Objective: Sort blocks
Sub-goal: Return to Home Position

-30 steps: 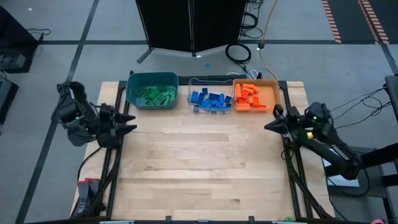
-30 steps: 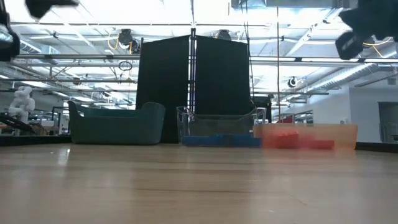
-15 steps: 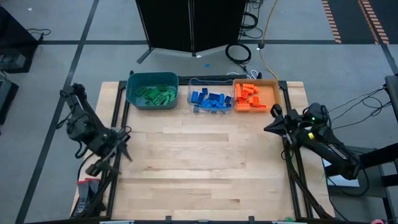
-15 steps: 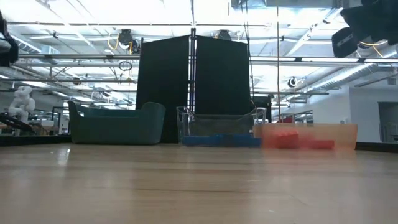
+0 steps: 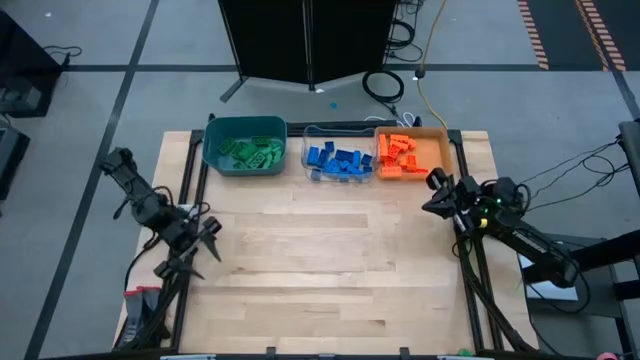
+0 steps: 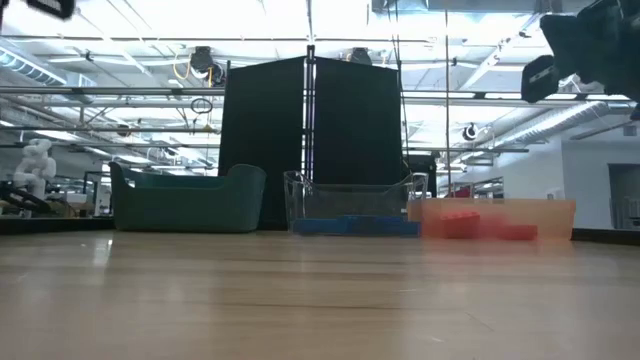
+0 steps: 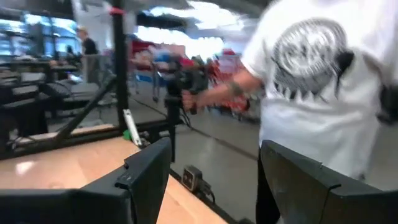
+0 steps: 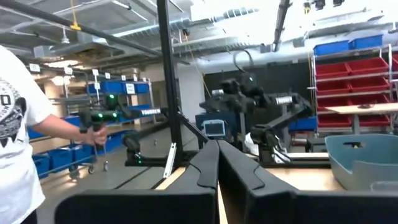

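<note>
The blocks lie sorted by colour in three bins along the table's far edge. Green blocks (image 5: 250, 151) are in the teal bin (image 5: 215, 160), blue blocks (image 5: 337, 160) in the clear bin (image 5: 307, 152), and orange blocks (image 5: 398, 156) in the orange bin (image 5: 438, 152). My left gripper (image 5: 212, 242) hangs open over the table's left edge, pointing roughly level, with nothing between its fingers (image 7: 149, 171). My right gripper (image 5: 430, 195) is shut and empty over the table's right edge, near the orange bin.
The bare wooden tabletop (image 5: 330, 260) spreads between both arms. In the low view the three bins (image 6: 350, 205) stand in a row at the back. A person in a white T-shirt (image 7: 317, 81) stands beyond the table's edge, holding a dark hand-held device (image 7: 186, 84).
My left gripper has swung from pointing across the table, sunk and come toward the near edge, rolling as it turned; it stays open. My right gripper has sunk a little and tipped, still shut. The blocks and bins have kept still.
</note>
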### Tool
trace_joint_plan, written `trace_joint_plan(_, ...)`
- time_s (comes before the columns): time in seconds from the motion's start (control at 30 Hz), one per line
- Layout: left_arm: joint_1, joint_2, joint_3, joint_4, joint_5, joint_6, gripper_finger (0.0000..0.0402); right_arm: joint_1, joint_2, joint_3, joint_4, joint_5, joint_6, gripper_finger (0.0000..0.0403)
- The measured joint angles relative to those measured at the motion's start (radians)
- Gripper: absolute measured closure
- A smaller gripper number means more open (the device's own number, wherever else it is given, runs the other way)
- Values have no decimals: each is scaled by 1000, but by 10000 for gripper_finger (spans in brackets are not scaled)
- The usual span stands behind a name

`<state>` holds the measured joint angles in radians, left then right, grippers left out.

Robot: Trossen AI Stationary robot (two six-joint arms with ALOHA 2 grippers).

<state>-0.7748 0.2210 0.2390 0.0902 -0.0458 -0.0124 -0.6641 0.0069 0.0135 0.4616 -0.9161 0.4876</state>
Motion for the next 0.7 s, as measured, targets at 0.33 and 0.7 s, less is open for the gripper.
trace_joint_plan(0.33,102,-218,-232,236,7,-111,149,5,-1,1,101,29,113,403)
trace_joint_plan(0.7,154,-220,-233,122,48,0,149,83,-2,1,-396,8,-216,403)
